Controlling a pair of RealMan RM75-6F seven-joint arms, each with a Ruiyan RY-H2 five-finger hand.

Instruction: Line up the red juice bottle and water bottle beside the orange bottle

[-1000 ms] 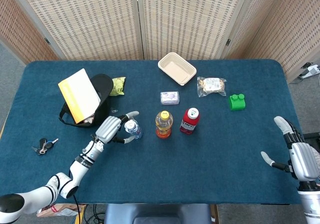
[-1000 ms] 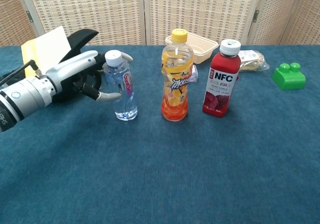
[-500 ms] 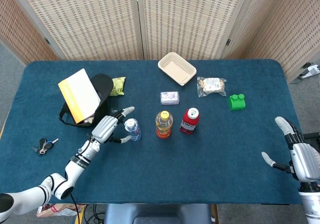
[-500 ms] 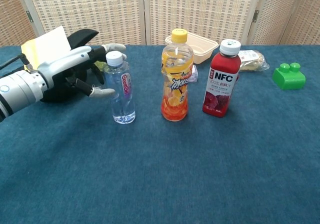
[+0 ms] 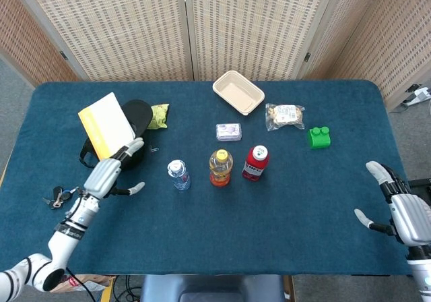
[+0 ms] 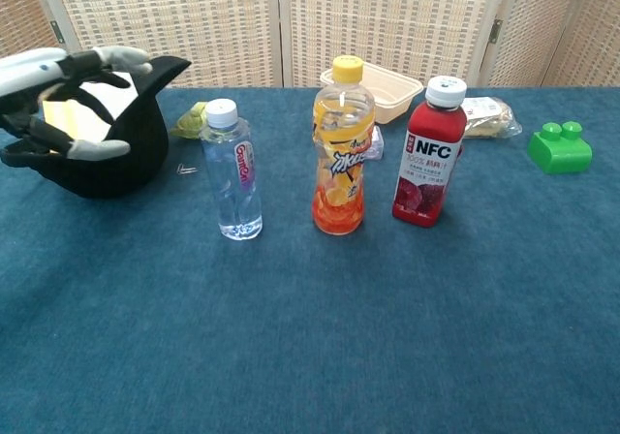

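Three bottles stand upright in a row mid-table. The clear water bottle [image 5: 178, 174] [image 6: 232, 170] is leftmost, the orange bottle [image 5: 220, 167] [image 6: 341, 148] is in the middle, and the red juice bottle [image 5: 255, 163] [image 6: 430, 153] is on the right. My left hand [image 5: 108, 174] [image 6: 60, 100] hovers well left of the water bottle, open, fingers spread, holding nothing. Only the head view shows my right hand [image 5: 397, 211], open near the table's right front edge, far from the bottles.
A black cap [image 5: 135, 130] [image 6: 136, 153] holding a yellow folder [image 5: 106, 127] lies behind my left hand. Keys [image 5: 57, 195] sit at the left front. Further back are a beige tray [image 5: 238, 92], a small packet [image 5: 228, 131], a snack bag [image 5: 284, 115], a green block [image 5: 319, 137] and a green pouch [image 5: 159, 115].
My left hand has let go of the water bottle and drawn back to the left. The bottle stays standing beside the orange bottle. The right hand has barely moved.
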